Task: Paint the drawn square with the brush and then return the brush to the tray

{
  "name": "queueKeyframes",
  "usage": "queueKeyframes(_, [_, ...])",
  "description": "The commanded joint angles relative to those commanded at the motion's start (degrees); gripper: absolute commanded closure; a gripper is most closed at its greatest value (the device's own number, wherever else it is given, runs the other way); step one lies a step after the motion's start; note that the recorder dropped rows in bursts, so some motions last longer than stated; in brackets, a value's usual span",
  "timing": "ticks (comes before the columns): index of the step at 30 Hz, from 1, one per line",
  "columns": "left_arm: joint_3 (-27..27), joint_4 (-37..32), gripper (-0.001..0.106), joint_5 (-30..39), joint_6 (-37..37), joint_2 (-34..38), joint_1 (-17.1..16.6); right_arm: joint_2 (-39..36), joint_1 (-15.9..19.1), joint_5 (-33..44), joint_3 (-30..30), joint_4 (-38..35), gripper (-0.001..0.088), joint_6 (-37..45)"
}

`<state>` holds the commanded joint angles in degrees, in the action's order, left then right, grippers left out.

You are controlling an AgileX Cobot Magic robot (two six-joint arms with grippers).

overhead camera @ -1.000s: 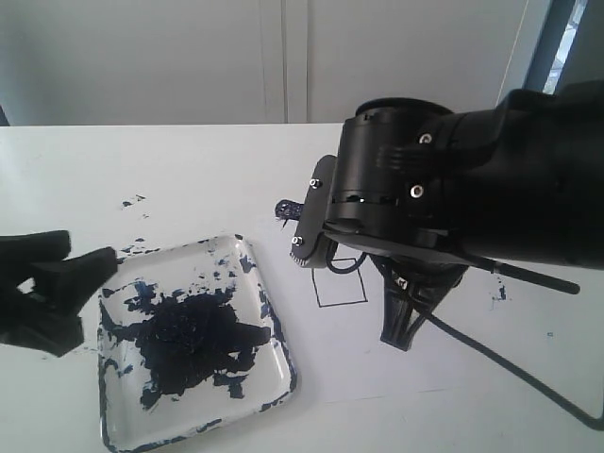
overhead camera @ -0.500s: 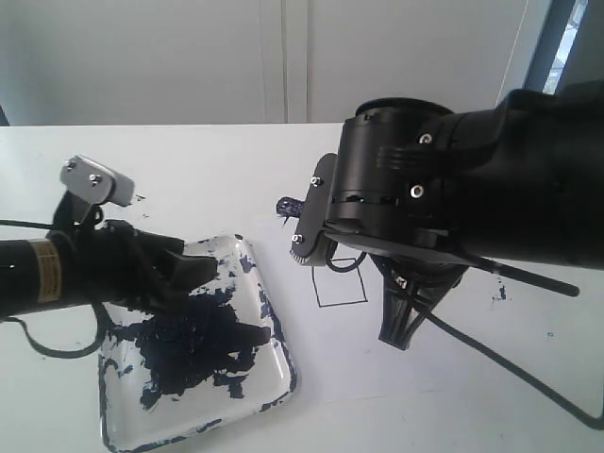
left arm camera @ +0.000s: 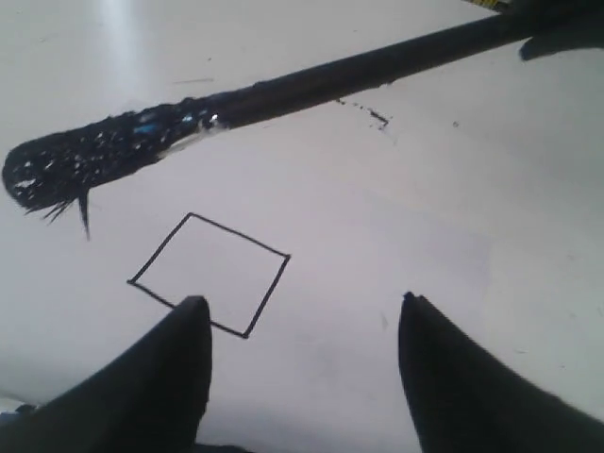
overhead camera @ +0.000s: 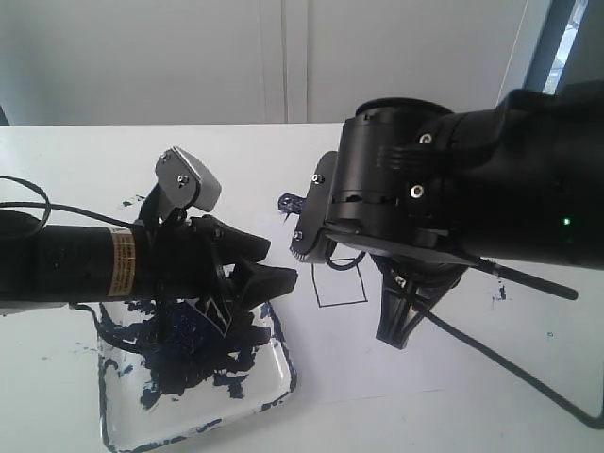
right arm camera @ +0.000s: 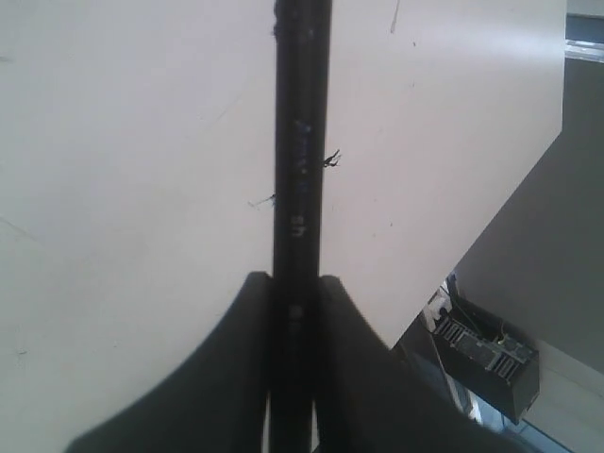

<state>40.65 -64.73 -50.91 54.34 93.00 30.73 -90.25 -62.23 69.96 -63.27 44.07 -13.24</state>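
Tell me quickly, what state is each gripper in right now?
Left gripper: open, holding nothing.
Right gripper: closed on the brush.

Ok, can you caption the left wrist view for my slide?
Open left gripper faces the unpainted drawn square, with the paint-loaded brush close by.

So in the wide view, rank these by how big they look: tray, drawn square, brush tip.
1. tray, though partly covered
2. drawn square, top edge hidden
3. brush tip, clearly smallest
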Motion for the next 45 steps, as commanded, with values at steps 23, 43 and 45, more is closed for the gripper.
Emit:
queueKeyframes(23, [3.0, -6.3, 0.105, 15.8, 10.0, 0.5, 1.0, 0.0, 2.5, 0.0, 0.0, 0.7, 0.0868, 0.0])
queueKeyframes(43, [13.8, -13.3, 0.039, 25.5, 10.5, 11.7, 6.6, -0.4, 8.0, 0.0, 6.0, 1.5, 0.0868, 0.1])
queueKeyframes(45, [15.2, -13.7, 0.039, 25.5, 11.3, 13.1, 6.6, -1.0, 8.8, -0.1, 6.0, 1.4, 0.0868, 0.0])
